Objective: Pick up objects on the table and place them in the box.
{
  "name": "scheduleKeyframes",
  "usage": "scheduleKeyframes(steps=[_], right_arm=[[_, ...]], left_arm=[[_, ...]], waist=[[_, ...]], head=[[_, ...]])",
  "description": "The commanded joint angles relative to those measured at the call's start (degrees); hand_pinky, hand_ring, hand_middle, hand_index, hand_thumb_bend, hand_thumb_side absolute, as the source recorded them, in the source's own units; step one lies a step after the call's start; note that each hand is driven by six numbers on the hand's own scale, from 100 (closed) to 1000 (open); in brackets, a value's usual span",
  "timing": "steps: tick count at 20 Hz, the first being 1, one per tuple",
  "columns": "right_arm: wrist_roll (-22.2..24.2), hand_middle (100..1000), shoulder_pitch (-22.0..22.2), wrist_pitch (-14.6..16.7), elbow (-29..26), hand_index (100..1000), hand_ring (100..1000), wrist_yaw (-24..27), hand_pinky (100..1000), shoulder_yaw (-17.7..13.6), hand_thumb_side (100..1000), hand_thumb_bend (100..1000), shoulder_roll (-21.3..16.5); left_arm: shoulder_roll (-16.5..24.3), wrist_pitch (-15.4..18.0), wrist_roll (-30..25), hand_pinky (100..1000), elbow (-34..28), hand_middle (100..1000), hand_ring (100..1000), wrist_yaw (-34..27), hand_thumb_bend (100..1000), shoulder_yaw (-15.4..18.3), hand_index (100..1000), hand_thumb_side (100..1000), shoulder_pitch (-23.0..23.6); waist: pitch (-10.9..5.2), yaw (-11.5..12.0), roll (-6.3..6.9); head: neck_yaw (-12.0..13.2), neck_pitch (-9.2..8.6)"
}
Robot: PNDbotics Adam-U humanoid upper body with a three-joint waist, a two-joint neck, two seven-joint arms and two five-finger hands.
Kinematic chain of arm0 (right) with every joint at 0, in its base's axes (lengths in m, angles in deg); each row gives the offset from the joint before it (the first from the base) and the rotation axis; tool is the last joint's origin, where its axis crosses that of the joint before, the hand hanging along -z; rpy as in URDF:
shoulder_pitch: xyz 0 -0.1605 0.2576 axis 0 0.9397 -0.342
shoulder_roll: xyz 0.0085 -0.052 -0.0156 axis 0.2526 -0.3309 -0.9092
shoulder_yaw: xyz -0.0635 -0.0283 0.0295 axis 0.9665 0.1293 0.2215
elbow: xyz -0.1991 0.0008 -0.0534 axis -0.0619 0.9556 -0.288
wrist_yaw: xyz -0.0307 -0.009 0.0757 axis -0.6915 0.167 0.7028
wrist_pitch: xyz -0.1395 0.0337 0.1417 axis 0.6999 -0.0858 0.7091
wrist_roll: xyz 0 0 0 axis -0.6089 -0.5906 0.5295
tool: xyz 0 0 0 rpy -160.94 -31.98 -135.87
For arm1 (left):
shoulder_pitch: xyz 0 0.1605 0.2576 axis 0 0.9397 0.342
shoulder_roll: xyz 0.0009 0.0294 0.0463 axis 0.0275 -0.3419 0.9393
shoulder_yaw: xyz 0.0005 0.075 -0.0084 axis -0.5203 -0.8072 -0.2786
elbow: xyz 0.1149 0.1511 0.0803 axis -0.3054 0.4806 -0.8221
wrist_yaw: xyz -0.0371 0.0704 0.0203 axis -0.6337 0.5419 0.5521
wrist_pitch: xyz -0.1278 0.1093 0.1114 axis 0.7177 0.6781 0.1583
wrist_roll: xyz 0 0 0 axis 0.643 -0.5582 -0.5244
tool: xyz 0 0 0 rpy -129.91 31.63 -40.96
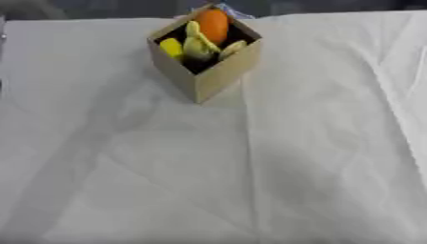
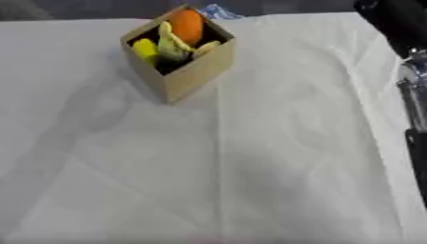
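Brown cardboard forms the box, which is set upright on the far part of the worktop, one corner turned toward the camera and its top open. Inside it, an orange rounded object is seen at the far corner, rising above the rim. Beside it, pale yellow-green pieces are crowded together in the middle, and a brighter yellow piece is lodged against the left wall. A small pale piece leans on the right rim. What these objects are cannot be made out; only colours and rough shapes are shown. The lower part of the box's interior is dark, and whatever lies beneath the top objects is hidden.

The worktop is covered by a white cloth marked with creases. Behind the box, at the cloth's far edge, a bluish crinkled scrap is partly hidden by the box's far corner.

At the right edge of the right eye view, a black and silver arm is cut off by the frame. No robot hand is shown in either view, so it cannot be told whether either is released, clenched or grasping anything.
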Motion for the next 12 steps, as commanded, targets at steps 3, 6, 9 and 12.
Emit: scheduleKeyframes(steps=[3, 6, 9, 12], right_arm=[[-0.9, 657, -0.8, 0.3, -0.7, 816, 887, -0.9, 918, -0.4, 625, 100, 0.7], [-1.4, 664, -0.7, 0.4, -0.5, 818, 888, -1.1, 919, -0.6, 626, 100, 1.8], [-2.0, 673, -0.3, 0.7, -0.3, 821, 891, -1.4, 920, -0.7, 627, 100, 2.3], [-2.6, 686, 0.4, 0.9, 0.1, 827, 899, -1.4, 922, -1.0, 626, 100, 2.6]], left_arm=[[-0.2, -0.9, 3.2, 833, -3.9, 663, 695, -5.5, 100, 3.8, 827, 726, 8.8], [-2.5, -0.4, 3.0, 839, -3.4, 662, 694, -8.5, 100, 5.3, 830, 774, 14.3], [-4.3, 1.1, 3.2, 851, -2.7, 672, 704, -12.1, 100, 6.4, 838, 797, 17.6], [-5.4, 2.3, 3.3, 858, -1.9, 681, 712, -15.1, 117, 7.3, 850, 802, 19.9]], waist=[[-0.65, 0.4, -0.41], [-0.5, 0.5, -0.67], [-0.41, 0.7, -0.69], [-0.32, 0.7, -0.64]], head=[[-0.3, -0.97], [-0.4, -1.28], [-0.6, -1.5], [-0.8, -1.68]])
